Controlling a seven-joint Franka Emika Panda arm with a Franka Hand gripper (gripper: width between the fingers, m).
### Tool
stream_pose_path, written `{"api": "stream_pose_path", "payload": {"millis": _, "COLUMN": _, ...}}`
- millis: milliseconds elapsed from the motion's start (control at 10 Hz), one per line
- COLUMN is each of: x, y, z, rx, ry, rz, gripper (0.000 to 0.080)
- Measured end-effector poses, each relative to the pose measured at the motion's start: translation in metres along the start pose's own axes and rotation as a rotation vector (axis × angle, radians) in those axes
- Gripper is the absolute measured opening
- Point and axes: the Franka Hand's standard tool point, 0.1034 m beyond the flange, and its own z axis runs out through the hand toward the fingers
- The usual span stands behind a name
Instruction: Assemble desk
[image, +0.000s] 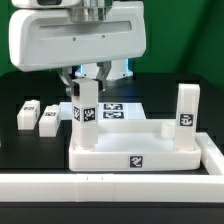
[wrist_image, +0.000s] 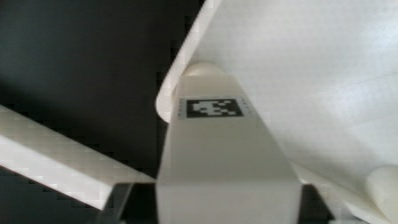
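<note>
Leg (wrist_image: 222, 160) fills wrist view; only exterior shows loose legs (image: 27, 113).

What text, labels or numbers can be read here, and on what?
No readable words, numbers or brands anywhere.
Only black-and-white tags, patterns not text: on the upright leg at the exterior view's left, the upright leg at its right, the front wall of the desk top, two lying legs, the marker board.

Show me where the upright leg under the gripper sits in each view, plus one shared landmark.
Exterior view: the leg stands upright at the desk top corner on the exterior view's left, under the gripper.
Wrist view: the leg runs through the middle, with the desk top beside it.
Shared landmark: the black-and-white tag on the leg.
</note>
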Motion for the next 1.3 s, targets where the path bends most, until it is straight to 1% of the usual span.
{"api": "stream_pose_path", "payload": {"millis": 300, "x": 0.0001, "y": -0.0002, "z": 0.0, "rx": 0.001, "ry": 0.001, "rz": 0.051, "gripper": 0.029}}
{"api": "stream_pose_path", "payload": {"millis": 400, "x": 0.0002, "y": -0.0003, "z": 0.0, "rx": 0.002, "ry": 0.001, "rz": 0.15, "gripper": 0.029}}
{"api": "stream_pose_path", "payload": {"millis": 600, "x": 0.0002, "y": -0.0002, "z": 0.0, "rx": 0.002, "ry": 0.001, "rz": 0.245, "gripper": 0.029}}
{"api": "stream_pose_path", "payload": {"millis": 900, "x": -0.0038, "y": -0.0019, "z": 0.0021, "rx": 0.039, "ry": 0.004, "rz": 0.638, "gripper": 0.029}}
{"api": "stream_pose_path", "payload": {"millis": 1100, "x": -0.0041, "y": -0.0038, "z": 0.0026, "rx": 0.044, "ry": 0.0, "rz": 0.871, "gripper": 0.029}}
{"api": "stream_pose_path", "payload": {"millis": 1200, "x": -0.0043, "y": -0.0034, "z": 0.0028, "rx": 0.05, "ry": 0.0, "rz": 0.965, "gripper": 0.029}}
{"api": "stream_pose_path", "payload": {"millis": 1300, "x": -0.0041, "y": -0.0035, "z": 0.0029, "rx": 0.05, "ry": -0.002, "rz": 1.045, "gripper": 0.029}}
